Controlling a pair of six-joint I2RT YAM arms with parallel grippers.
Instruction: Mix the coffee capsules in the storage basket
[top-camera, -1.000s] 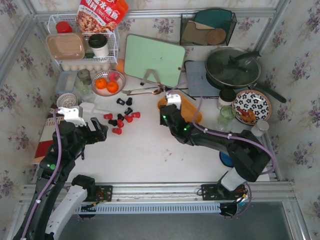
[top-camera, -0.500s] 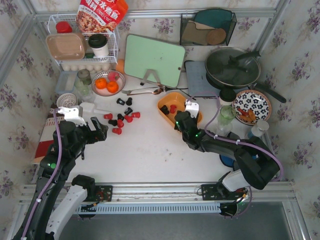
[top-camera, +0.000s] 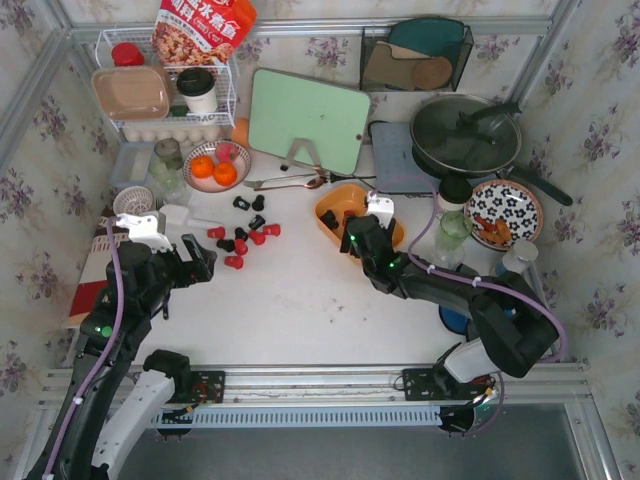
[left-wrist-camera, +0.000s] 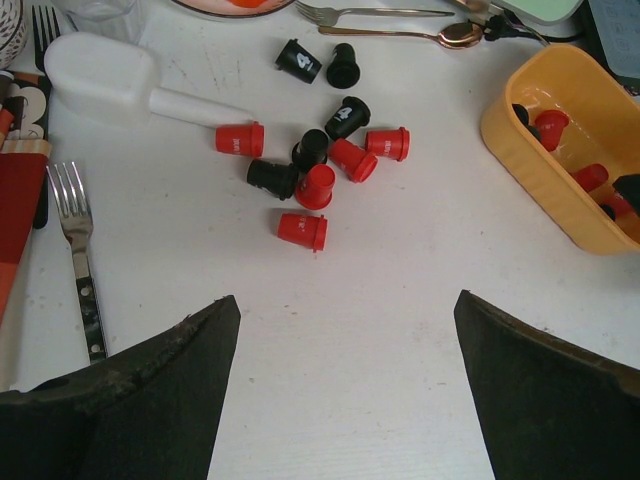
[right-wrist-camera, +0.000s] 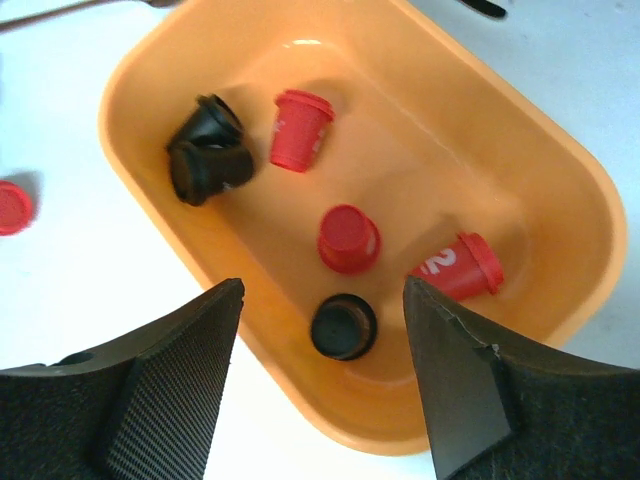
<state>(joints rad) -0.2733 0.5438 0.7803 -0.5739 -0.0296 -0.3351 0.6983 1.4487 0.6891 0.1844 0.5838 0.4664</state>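
White counter (top-camera: 290, 310) carried an orange basket (right-wrist-camera: 430, 110) right of centre, holding six red and black capsules (right-wrist-camera: 348, 238). Loose capsules (left-wrist-camera: 315, 186) lay scattered to its left. Right end effector (right-wrist-camera: 322, 300) hovered spread above the basket; left end effector (left-wrist-camera: 345, 300), also spread, faced the loose capsules.

Bright, even light (soft shadows).

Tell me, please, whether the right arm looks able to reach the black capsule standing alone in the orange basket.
Probably yes. The right pincer hangs open over the storage basket, the black capsule sits almost between its fingers, and nothing covers it.
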